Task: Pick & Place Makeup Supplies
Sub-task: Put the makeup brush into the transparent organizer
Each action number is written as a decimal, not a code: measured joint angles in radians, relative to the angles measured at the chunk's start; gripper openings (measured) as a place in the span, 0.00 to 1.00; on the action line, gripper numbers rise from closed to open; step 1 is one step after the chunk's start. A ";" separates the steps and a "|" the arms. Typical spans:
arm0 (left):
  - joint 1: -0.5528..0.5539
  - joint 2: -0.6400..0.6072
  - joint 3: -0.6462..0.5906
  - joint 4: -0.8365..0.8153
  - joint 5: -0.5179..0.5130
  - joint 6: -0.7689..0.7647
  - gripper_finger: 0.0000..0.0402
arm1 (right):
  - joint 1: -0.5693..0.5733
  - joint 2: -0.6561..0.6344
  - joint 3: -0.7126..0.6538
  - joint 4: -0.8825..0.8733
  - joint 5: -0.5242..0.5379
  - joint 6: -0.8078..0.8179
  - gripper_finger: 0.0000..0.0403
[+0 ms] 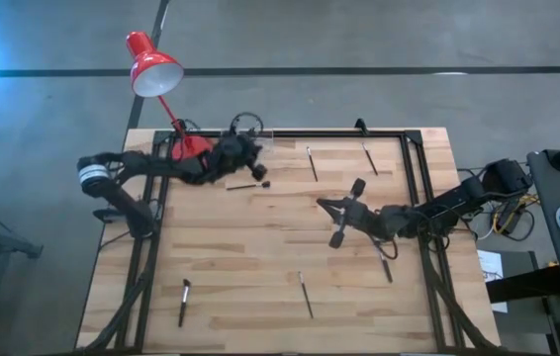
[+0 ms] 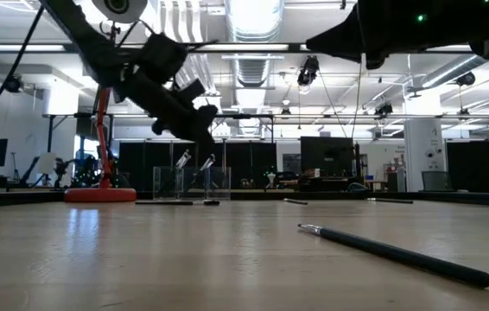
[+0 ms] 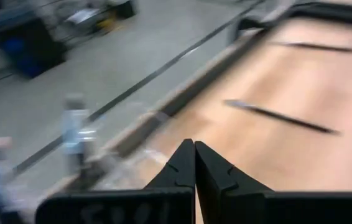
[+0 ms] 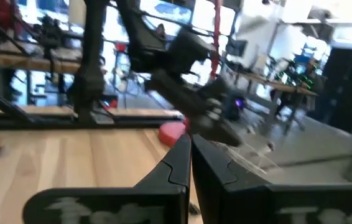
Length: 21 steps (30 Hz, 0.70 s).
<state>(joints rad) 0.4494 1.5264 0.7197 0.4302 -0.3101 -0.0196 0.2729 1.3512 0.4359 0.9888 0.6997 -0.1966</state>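
Several thin makeup brushes lie flat on the wooden table (image 1: 260,247): one beside my left gripper (image 1: 247,185), two near the far edge (image 1: 312,163) (image 1: 369,158), two near the front edge (image 1: 184,302) (image 1: 305,295), and one under my right arm (image 1: 384,259). A clear holder (image 2: 193,180) at the far edge has two brushes (image 2: 206,162) standing in it. My left gripper (image 1: 256,150) (image 3: 194,149) hangs shut and empty above the table beside that holder. My right gripper (image 1: 323,203) (image 4: 190,142) hovers shut and empty over the table's middle right.
A red desk lamp (image 1: 153,67) stands with its base (image 2: 99,193) at the far left corner, close behind my left arm. A black frame rail (image 1: 339,133) runs along the table's far edge and sides. One brush (image 2: 400,250) lies close to the low camera.
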 joint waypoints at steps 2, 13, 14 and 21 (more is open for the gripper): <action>-0.050 -0.013 -0.066 0.090 0.038 0.000 0.00 | 0.005 -0.008 0.006 -0.053 0.049 0.011 0.02; -0.281 -0.039 -0.384 0.550 0.252 -0.032 0.00 | 0.084 -0.060 0.164 -0.790 0.152 0.407 0.02; -0.297 -0.039 -0.398 0.562 0.251 -0.034 0.00 | 0.097 -0.060 0.188 -0.911 0.151 0.499 0.02; -0.375 -0.038 -0.412 0.565 0.241 -0.058 0.00 | 0.254 0.000 0.342 -1.657 0.136 1.156 0.02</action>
<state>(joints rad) 0.0741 1.4887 0.3072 0.9949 -0.0690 -0.0773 0.5274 1.3507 0.7778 -0.6685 0.8354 0.9592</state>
